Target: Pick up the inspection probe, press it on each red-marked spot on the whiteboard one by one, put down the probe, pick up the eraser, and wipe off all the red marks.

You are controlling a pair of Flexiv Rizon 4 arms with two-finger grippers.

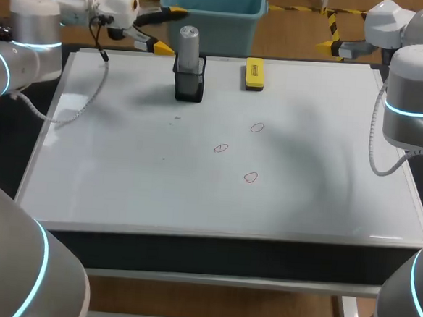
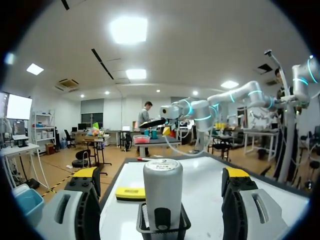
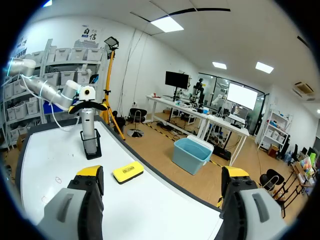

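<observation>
Bottom of probe point(image 1: 188, 44) hidden inside black holder point(image 1: 189, 84); probe upright, at far edge of whiteboard point(image 1: 123, 174). Yellow eraser point(image 1: 254, 73) lies flat just right of holder, apart from it. Small dark print on eraser top and a label on probe cap, both too small to read. Three red marks point(image 1: 256, 127) point(image 1: 221, 148) point(image 1: 250, 177) mid-board, small loops, well apart from probe and eraser. Left hand point(image 1: 168, 30) by the far edge, just left of probe, fingers spread wide, holding nothing; in left wrist view probe sits ahead between the two yellow tips, touching neither. Right hand point(image 3: 162, 175) by far right corner, one finger showing in head view; in right wrist view fingers wide apart, nothing held, eraser and probe ahead of it, only two red marks faintly visible there.
</observation>
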